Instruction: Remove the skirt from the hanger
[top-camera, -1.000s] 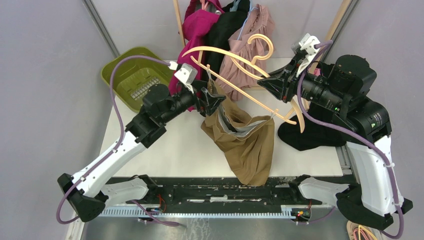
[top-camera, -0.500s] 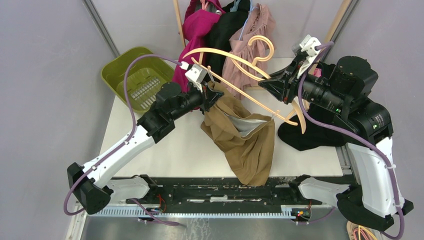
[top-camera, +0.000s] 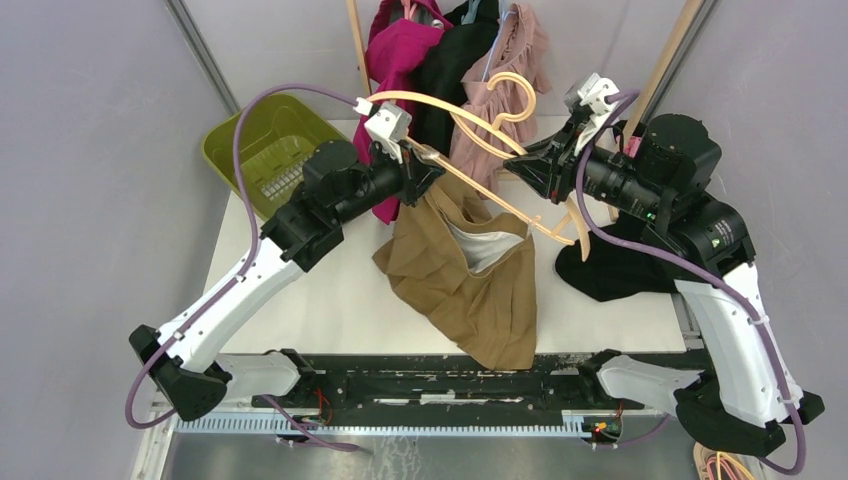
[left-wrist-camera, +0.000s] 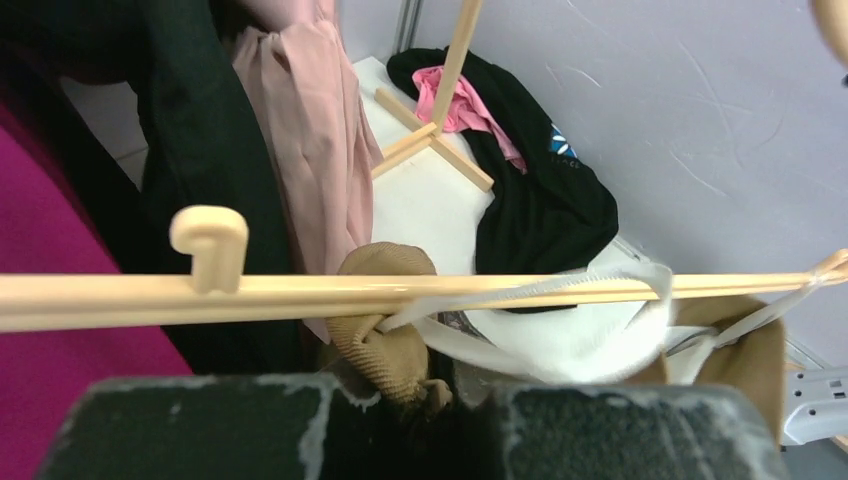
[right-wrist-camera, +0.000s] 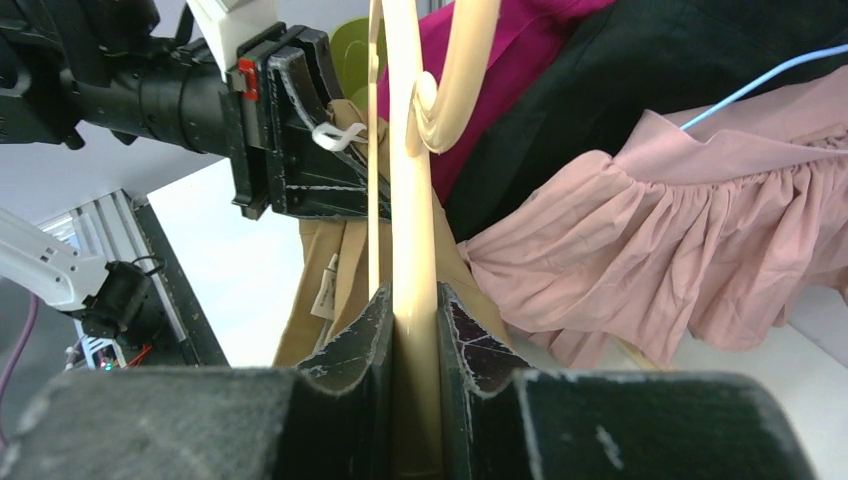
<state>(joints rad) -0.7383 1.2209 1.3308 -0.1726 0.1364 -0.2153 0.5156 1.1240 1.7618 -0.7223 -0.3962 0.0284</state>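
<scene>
A white bench (top-camera: 330, 290) fills the floor of a booth with plain grey walls (top-camera: 90, 200). At 12 o'clock, a magenta garment (top-camera: 395, 50), a black one (top-camera: 450, 60) and a pink ruffled one (top-camera: 510, 50) hang side by side. The tan skirt (top-camera: 470, 290) is at the centre. Its waist hangs open from the lower bar of the wooden hanger (left-wrist-camera: 300, 292), which is up in the air, and its hem is crumpled on the bench toward 6 o'clock. A black garment (top-camera: 620, 270) lies heaped at 3 o'clock. An olive-green basket (top-camera: 240, 140) sits at 10 o'clock with its slotted floor showing. The right arm (top-camera: 720, 300) has its jaws clamped on the hanger. The left arm (top-camera: 250, 280) has its jaws pinched together on the skirt's waistband, just under the bar.
</scene>
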